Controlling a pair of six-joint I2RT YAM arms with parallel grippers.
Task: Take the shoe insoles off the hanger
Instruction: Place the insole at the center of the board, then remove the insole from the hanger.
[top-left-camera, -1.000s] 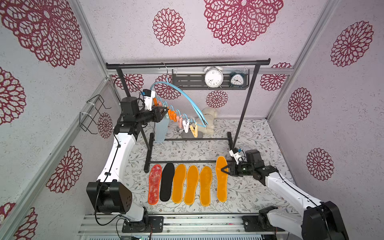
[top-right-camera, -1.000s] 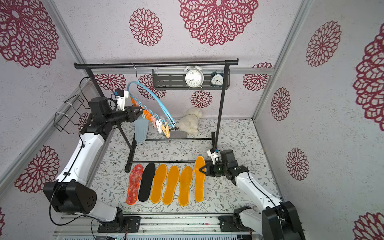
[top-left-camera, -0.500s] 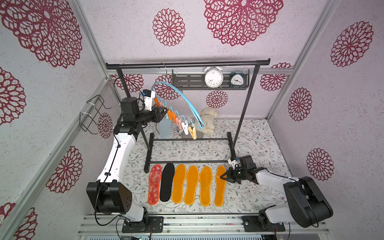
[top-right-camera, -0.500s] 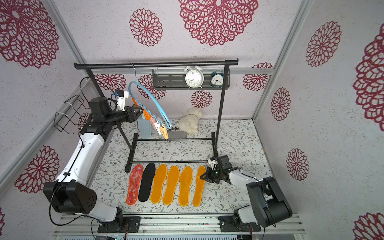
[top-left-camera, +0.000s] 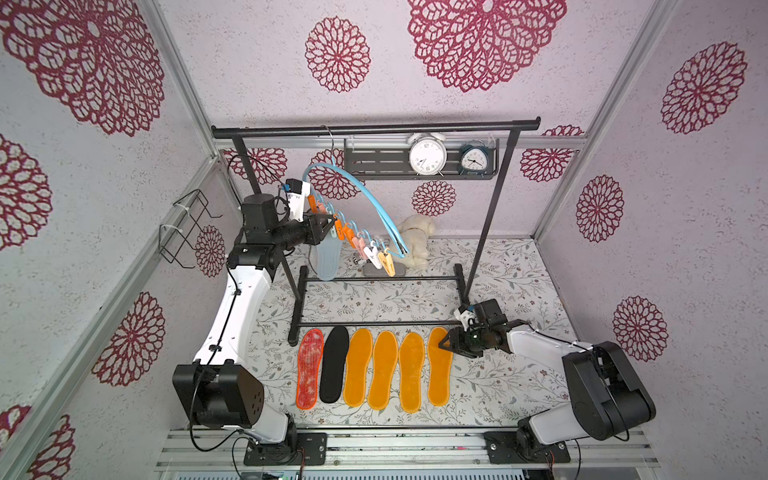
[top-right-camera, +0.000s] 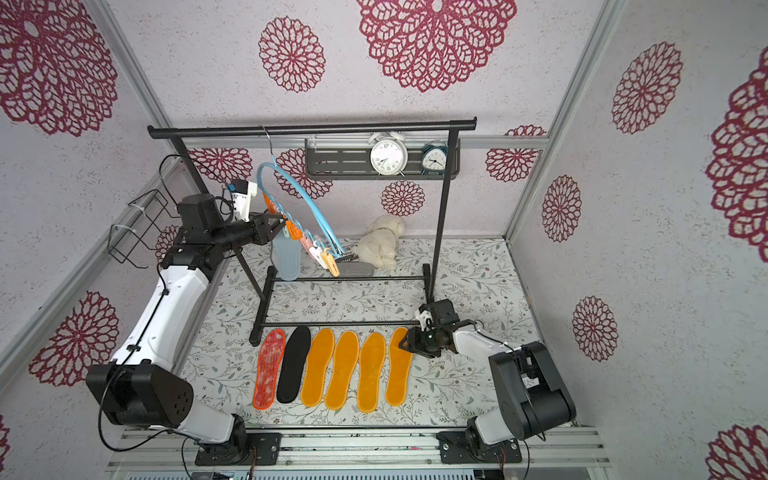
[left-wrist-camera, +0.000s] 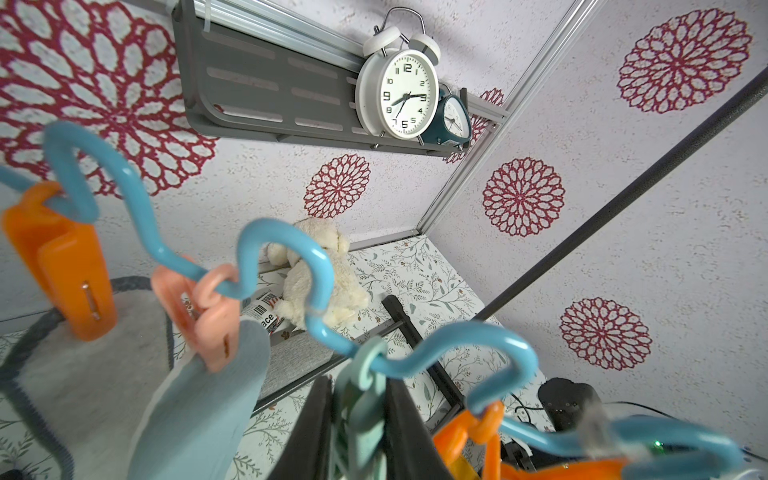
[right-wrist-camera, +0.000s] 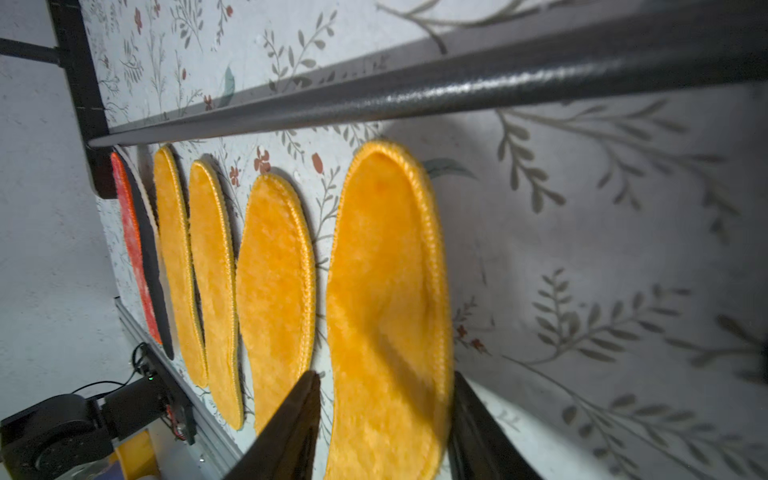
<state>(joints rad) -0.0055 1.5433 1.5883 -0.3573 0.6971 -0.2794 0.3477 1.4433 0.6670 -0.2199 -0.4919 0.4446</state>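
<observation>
The light-blue hanger (top-left-camera: 365, 195) (top-right-camera: 307, 199) hangs by its hook from the black rack. A pale grey-blue insole (top-left-camera: 328, 259) (left-wrist-camera: 199, 407) dangles from its pink peg (left-wrist-camera: 208, 332). A grey pad with a dark stitched edge (left-wrist-camera: 83, 374) hangs from an orange peg. My left gripper (top-left-camera: 332, 226) (left-wrist-camera: 359, 382) is shut on a pale green peg (left-wrist-camera: 361, 399) of the hanger. On the table lie a red insole (top-left-camera: 309, 370), a black one (top-left-camera: 336, 363) and several orange ones. My right gripper (top-left-camera: 444, 343) (right-wrist-camera: 384, 374) stands open around the rightmost orange insole (top-left-camera: 439, 365) (right-wrist-camera: 386, 291), which lies flat.
The black garment rack (top-left-camera: 374, 124) has floor bars just behind the row of insoles. A plush toy (top-left-camera: 415, 241) and a grey pouch (top-left-camera: 384, 271) lie at the back. Two clocks (top-left-camera: 428, 156) stand on a wall shelf. A wire basket (top-left-camera: 187, 228) hangs on the left wall.
My right gripper came down with the orange insole, laid it at the right end of the row and opened. The left arm has stayed at the hanger.
</observation>
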